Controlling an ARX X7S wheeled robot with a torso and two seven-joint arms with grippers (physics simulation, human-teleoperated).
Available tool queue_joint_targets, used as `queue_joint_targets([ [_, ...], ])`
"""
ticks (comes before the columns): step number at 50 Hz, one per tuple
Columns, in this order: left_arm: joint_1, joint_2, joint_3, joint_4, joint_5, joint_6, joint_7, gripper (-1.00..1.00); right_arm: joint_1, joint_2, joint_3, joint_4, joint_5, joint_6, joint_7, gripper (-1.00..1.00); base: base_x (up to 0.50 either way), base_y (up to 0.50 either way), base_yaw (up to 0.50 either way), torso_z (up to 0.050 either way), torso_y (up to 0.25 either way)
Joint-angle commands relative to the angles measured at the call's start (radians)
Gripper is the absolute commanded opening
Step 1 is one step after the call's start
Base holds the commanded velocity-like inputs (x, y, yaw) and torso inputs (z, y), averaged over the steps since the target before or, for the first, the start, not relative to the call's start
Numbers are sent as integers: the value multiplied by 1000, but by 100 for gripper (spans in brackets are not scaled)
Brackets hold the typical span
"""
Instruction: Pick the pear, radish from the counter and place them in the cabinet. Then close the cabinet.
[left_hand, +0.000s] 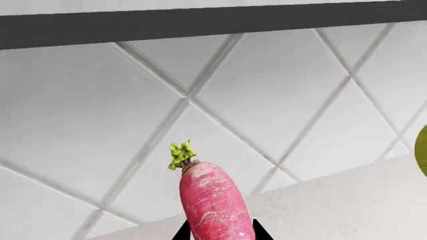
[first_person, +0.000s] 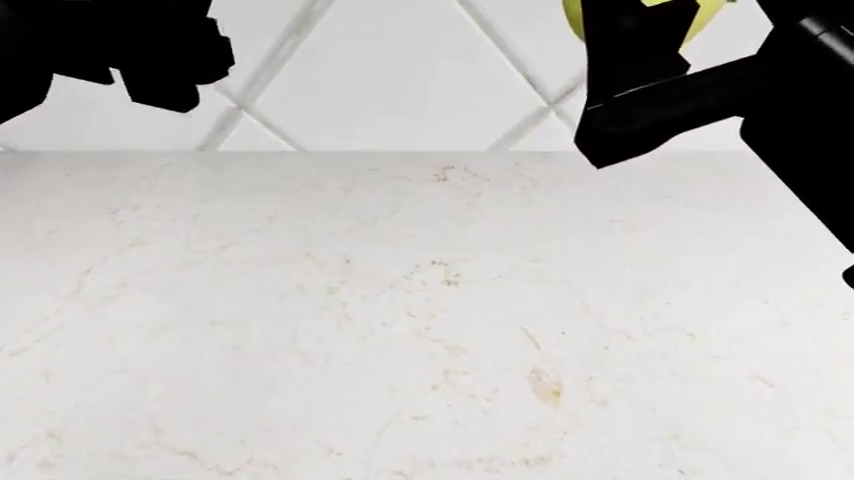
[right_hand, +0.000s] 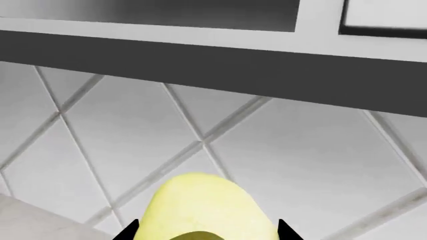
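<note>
Both pincers loaded, raised above the counter (first_person: 400, 320).
Left pincer (left_hand: 217, 235) grips the radish (left_hand: 212, 200), green top pointing away toward the tiled wall (left_hand: 280, 100); right pincer (right_hand: 207, 232) grips the pear (right_hand: 200, 207), a dark ledge (right_hand: 200, 60) beyond. No writing shows anywhere.

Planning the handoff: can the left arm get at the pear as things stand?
Probably not: the left end effector is shut on the radish, and the pear is already held in the right end effector, off the counter.
</note>
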Motion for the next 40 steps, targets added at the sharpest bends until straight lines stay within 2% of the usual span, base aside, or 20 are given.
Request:
queue_joint_targets([
  [1,-162,12,34,-28,-71,10,-37,-100,-20,3,-2,-19,16,-9,8,-100,0,0,0,0,0],
  [11,-264,-9,56,-25,-145,24,-71,-100,-37,7,0,-27,17,-20,7,-100,0,0,0,0,0],
  [23,-388,31,84,-106,-123,-15,-51,-100,-46,18,2,-37,31,-33,16,-100,0,0,0,0,0],
  [30,-468,72,89,-194,-51,-71,-5,-100,-45,21,-2,-39,36,-38,17,-100,0,0,0,0,0],
  [40,-567,152,83,-355,198,-180,136,-100,-39,23,-10,-41,50,-47,20,-100,0,0,0,0,0],
])
